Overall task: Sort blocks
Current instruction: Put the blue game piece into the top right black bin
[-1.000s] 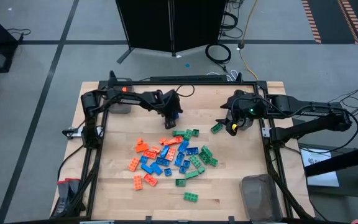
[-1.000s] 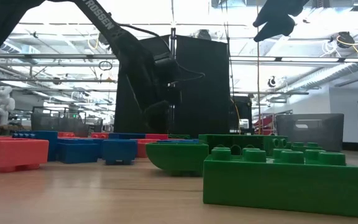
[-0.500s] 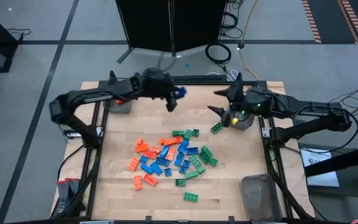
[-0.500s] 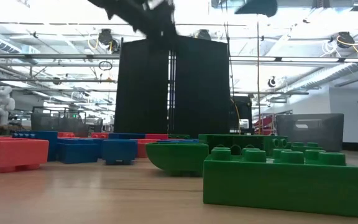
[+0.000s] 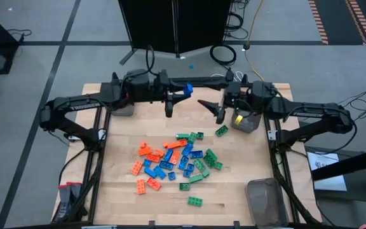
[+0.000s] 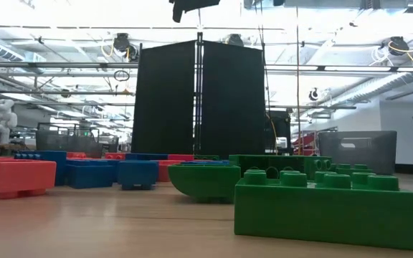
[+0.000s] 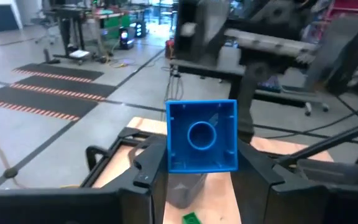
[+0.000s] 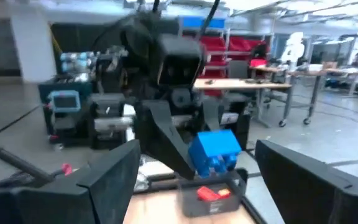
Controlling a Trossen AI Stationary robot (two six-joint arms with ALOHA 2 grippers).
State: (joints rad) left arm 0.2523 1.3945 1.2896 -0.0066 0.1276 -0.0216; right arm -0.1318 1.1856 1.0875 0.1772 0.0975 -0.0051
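One blue block (image 7: 201,135) sits pinched in the left gripper (image 5: 178,94); right gripper (image 5: 210,107) spread; no writing legible.

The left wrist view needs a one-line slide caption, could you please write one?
Left gripper holds a small blue plastic studded brick, hollow underside facing the camera, high above the wooden table.

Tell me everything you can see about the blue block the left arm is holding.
The blue block is a small, square, glossy plastic brick. The left wrist view shows its hollow underside with one round tube. The left end effector grips two opposite sides, holding it in the air above the table's back edge, facing the open right end effector. Nothing else touches it.
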